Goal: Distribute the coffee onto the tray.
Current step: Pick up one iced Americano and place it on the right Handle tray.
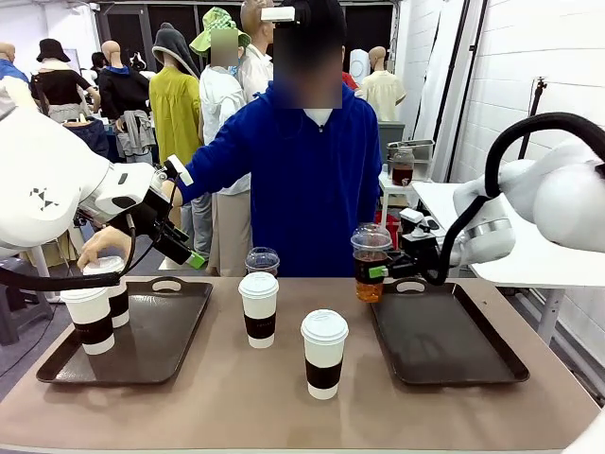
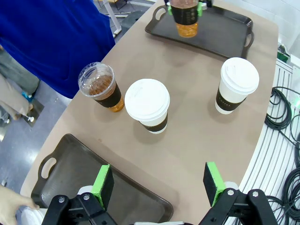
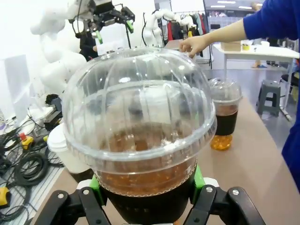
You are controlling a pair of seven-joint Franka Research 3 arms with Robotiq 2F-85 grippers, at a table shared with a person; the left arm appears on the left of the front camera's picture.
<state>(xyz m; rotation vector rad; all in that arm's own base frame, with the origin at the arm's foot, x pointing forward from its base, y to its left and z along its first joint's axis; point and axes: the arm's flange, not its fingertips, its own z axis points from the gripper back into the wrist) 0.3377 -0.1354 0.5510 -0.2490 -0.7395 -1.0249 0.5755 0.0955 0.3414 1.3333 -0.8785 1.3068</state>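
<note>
One soft-walled, spillable dome cup (image 3: 140, 117) sits pinched at its dark sleeve by the right end effector (image 3: 146, 192); the left end effector (image 2: 159, 183) hangs spread.

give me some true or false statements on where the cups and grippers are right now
1. The right gripper has its fingers shut on a clear dome-lidded cup. True.
2. Two white cups stand on the tray at the robot's right. False: the trayed white cups stand on the left tray, not the right tray.
3. The left gripper is open and holds nothing. True.
4. Three white cups stand between the trays. False: two middle white cups and one clear cup stand there.
5. The person's hand is at the left tray. True.
</note>
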